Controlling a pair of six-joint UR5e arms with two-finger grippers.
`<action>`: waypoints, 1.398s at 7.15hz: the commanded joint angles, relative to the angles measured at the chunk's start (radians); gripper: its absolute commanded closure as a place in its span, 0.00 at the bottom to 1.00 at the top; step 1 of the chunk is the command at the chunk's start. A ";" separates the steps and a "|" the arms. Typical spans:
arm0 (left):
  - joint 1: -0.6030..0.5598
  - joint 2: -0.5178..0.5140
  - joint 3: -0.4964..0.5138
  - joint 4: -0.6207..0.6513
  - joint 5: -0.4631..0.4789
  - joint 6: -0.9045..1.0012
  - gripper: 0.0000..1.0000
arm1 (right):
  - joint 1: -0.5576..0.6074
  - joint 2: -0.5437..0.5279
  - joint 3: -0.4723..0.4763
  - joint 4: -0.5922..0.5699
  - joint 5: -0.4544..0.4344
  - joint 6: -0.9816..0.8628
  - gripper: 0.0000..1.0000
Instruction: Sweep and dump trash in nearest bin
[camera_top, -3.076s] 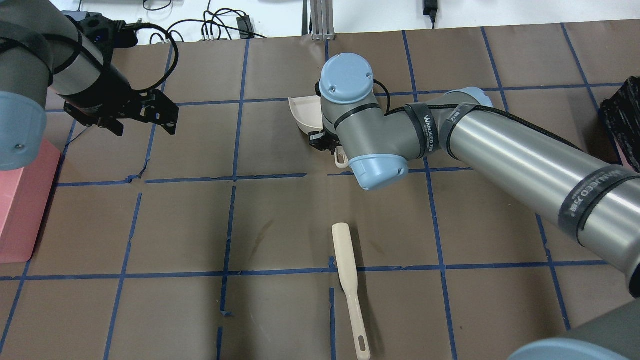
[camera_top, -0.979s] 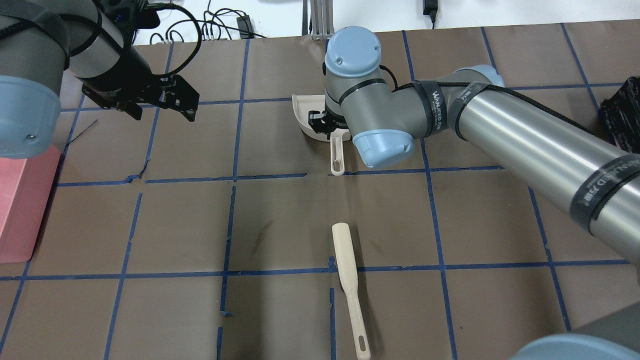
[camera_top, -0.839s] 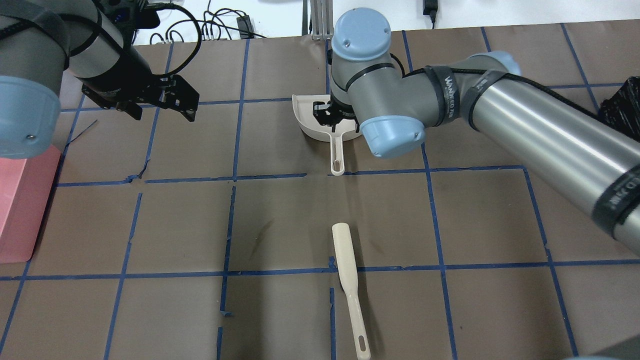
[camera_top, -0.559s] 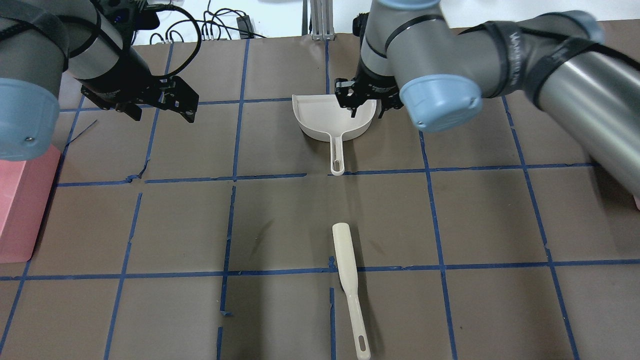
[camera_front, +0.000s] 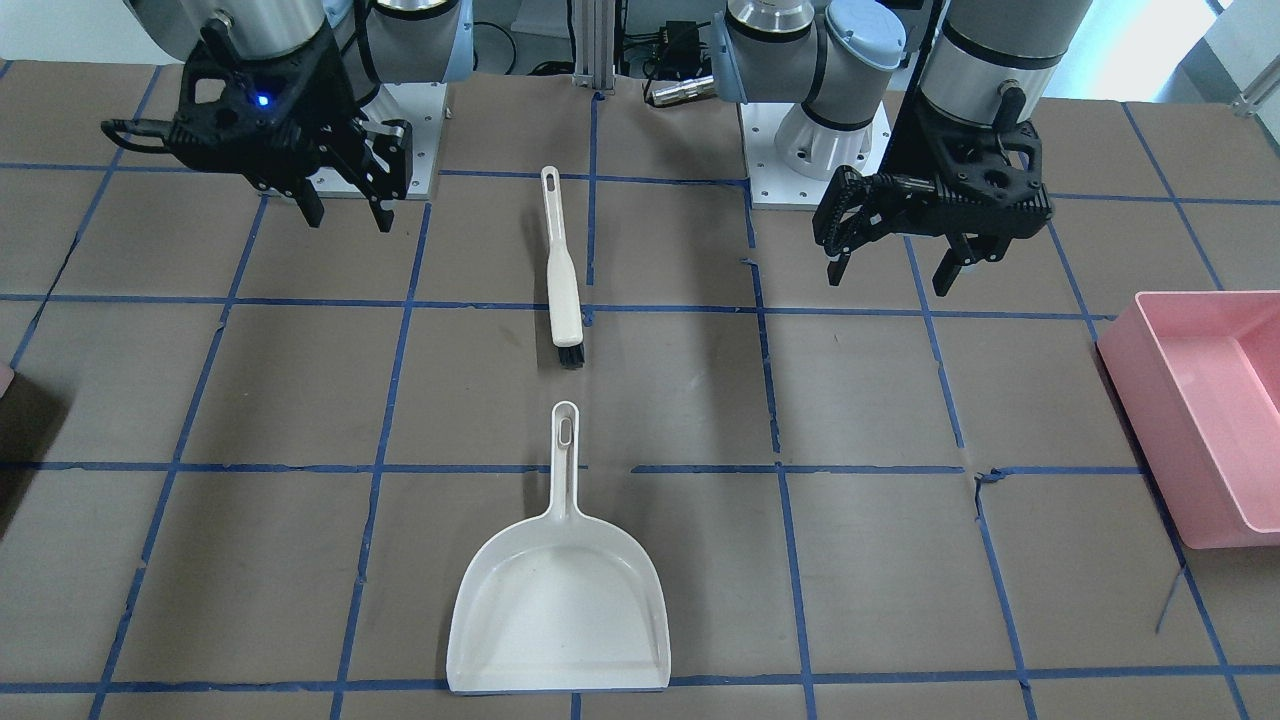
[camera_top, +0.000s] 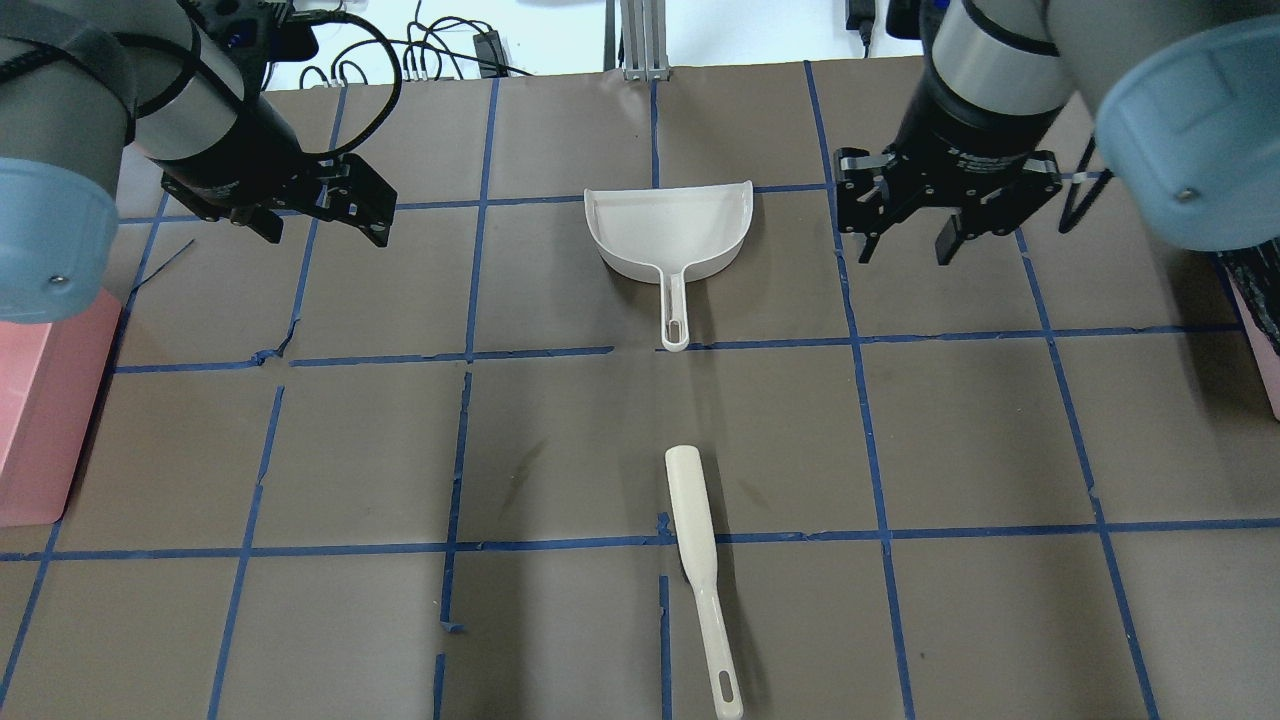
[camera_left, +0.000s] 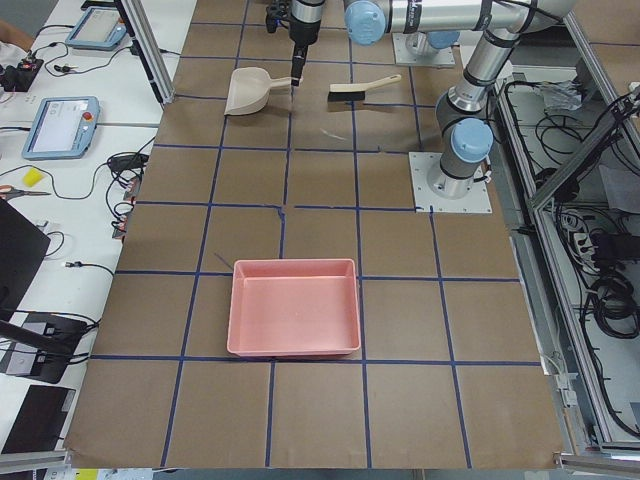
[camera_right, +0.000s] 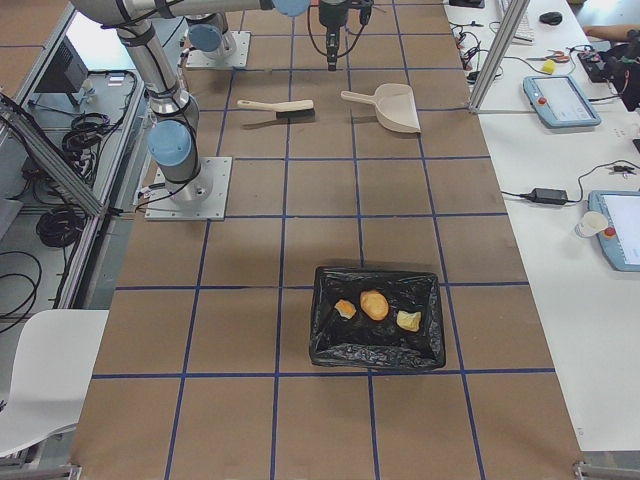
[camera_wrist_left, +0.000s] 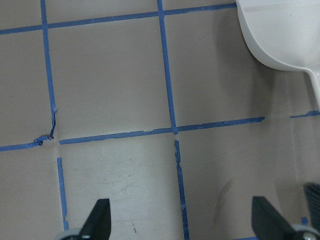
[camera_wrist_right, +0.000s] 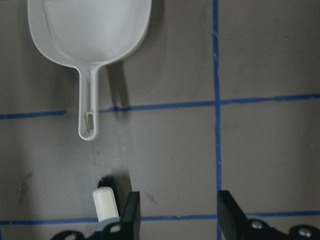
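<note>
The trash lies in the black-lined bin (camera_right: 378, 318) in the exterior right view: a round orange-tan ball (camera_right: 375, 303), an orange chunk (camera_right: 345, 309) and a pale yellow chunk (camera_right: 408, 320). The white dustpan (camera_top: 668, 235) lies flat and empty on the table, handle toward the robot. The cream brush (camera_top: 700, 570) lies nearer the robot. My left gripper (camera_top: 310, 210) hovers open and empty left of the dustpan. My right gripper (camera_top: 905, 235) hovers open and empty right of it. The left wrist view shows the dustpan (camera_wrist_left: 285, 35); the right wrist view shows the dustpan (camera_wrist_right: 90, 35) and the brush tip (camera_wrist_right: 104, 202).
A pink bin (camera_left: 293, 307) stands empty at the table's left end, also in the overhead view (camera_top: 40, 420) and the front view (camera_front: 1200, 400). The black bin's edge (camera_top: 1258, 300) shows at the overhead view's right edge. Brown paper with blue tape lines covers the table.
My right gripper let go of the dustpan, which now lies flat, and swung away to the right. My left arm shifted slightly early on, then stayed still.
</note>
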 joint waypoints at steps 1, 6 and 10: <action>0.004 -0.001 0.005 0.000 -0.001 0.000 0.00 | -0.005 -0.038 0.001 0.033 -0.018 -0.007 0.00; 0.000 -0.004 0.009 0.000 -0.001 0.000 0.00 | 0.007 -0.045 0.021 0.010 -0.011 -0.091 0.00; 0.004 -0.004 0.008 0.000 -0.001 0.002 0.00 | 0.007 -0.043 0.026 -0.005 -0.012 -0.064 0.00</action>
